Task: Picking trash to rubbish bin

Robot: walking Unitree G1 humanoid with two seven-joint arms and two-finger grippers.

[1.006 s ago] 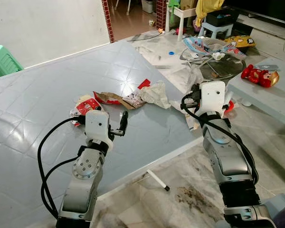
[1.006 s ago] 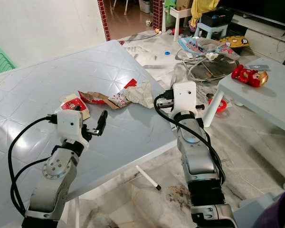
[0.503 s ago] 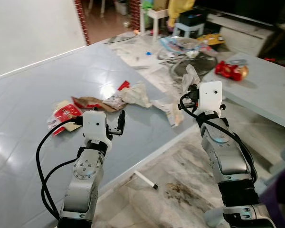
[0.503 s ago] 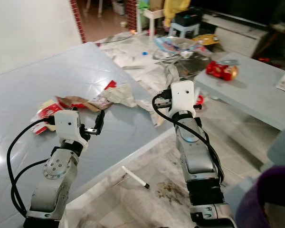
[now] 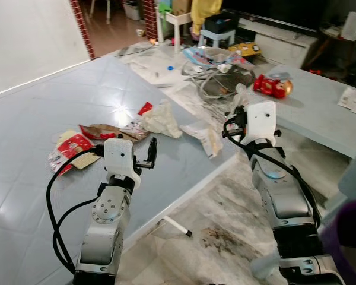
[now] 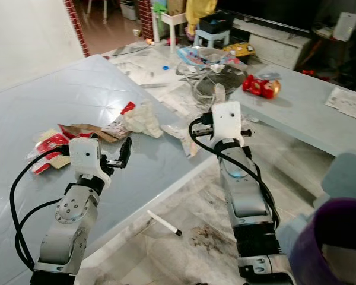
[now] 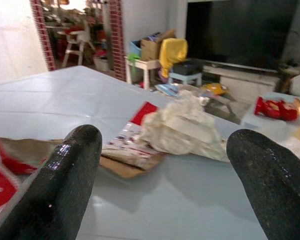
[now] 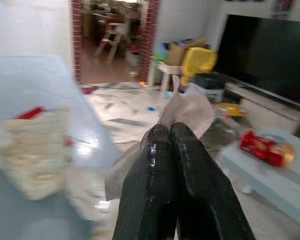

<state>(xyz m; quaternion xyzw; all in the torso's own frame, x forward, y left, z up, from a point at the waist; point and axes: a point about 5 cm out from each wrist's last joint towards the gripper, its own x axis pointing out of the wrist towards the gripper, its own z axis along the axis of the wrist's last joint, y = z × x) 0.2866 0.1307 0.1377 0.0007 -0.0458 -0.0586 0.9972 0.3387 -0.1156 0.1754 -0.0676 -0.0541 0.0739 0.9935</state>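
Observation:
My right gripper (image 8: 172, 131) is shut on a translucent plastic wrapper (image 8: 190, 107). It holds the wrapper just off the right edge of the grey table (image 5: 47, 89), where it hangs down (image 5: 206, 138). My left gripper (image 5: 151, 155) hovers open over the table with nothing between its fingers (image 7: 72, 160). Ahead of it lie crumpled white paper (image 5: 160, 119), a torn brown wrapper (image 5: 101, 130) and red packets (image 5: 68, 147). A purple bin-like container (image 6: 331, 234) stands at the lower right.
A second pale table (image 5: 320, 113) on the right carries a red toy (image 5: 272, 86) and papers. A table leg stands on the stained floor between the tables. Cables, stools and clutter (image 5: 216, 59) crowd the floor beyond, in front of a TV stand.
The camera has swung right, bringing the purple container into view. My right gripper stays shut on the wrapper, and the left gripper stays open over the table.

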